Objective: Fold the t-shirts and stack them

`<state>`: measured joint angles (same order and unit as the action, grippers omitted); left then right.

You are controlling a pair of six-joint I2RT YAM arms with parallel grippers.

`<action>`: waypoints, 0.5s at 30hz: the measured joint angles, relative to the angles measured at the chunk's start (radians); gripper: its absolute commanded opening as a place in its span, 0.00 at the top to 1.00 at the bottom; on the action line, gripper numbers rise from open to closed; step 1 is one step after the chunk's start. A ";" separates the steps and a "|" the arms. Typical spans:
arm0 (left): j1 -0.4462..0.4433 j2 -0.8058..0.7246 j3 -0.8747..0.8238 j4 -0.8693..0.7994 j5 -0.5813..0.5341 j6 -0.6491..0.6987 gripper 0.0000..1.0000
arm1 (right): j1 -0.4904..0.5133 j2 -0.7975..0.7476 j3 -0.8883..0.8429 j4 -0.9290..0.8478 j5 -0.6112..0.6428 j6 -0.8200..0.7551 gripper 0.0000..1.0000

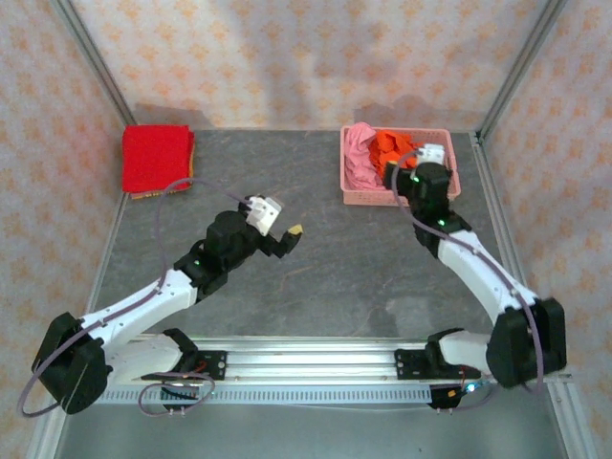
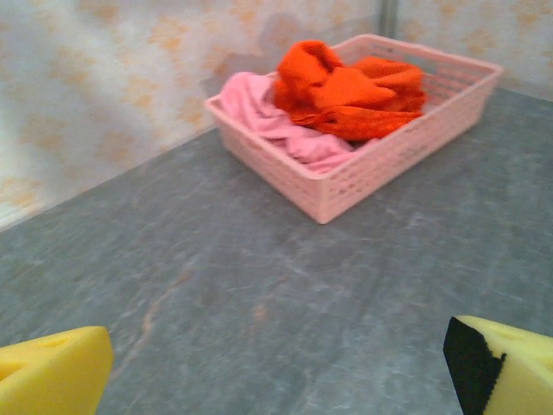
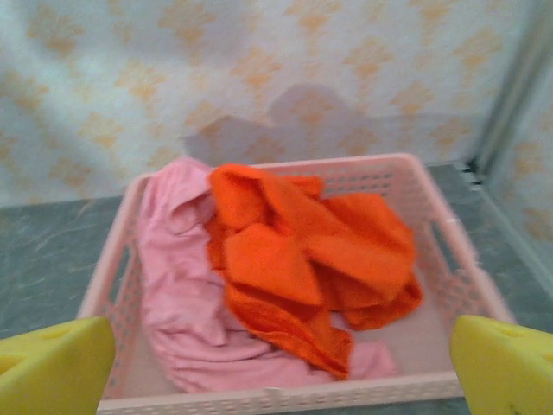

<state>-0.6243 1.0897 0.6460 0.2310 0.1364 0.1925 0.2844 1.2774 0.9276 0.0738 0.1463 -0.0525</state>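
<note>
Judged at pick-up: right gripper point(image 3: 276, 372), jaws apart, facing the orange t-shirt point(image 3: 311, 259) in the basket point(image 3: 363, 173), left gripper point(image 2: 276, 363) jaws apart too; likely needed lowering and clamping next.

Grey mottled tabletop point(image 1: 316, 258) within pale floral-patterned walls point(image 1: 287, 57), aluminium corner posts point(image 1: 516, 67), soft even light.
</note>
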 measured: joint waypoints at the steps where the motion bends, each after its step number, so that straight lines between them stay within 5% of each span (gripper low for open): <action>1: -0.018 0.006 0.006 -0.005 0.006 0.001 0.00 | 0.024 0.059 0.063 -0.049 0.008 0.014 0.01; 7: -0.077 0.040 0.012 -0.005 0.014 0.000 0.00 | 0.111 0.402 0.405 -0.303 0.011 0.097 0.11; 15: -0.090 0.056 0.012 -0.009 0.014 0.000 0.00 | 0.151 0.790 0.800 -0.589 -0.060 0.209 0.39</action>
<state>-0.7139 1.1458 0.6579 0.2218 0.1501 0.1928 0.4351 2.0674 1.7279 -0.5148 0.0860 0.1562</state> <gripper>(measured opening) 0.998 0.663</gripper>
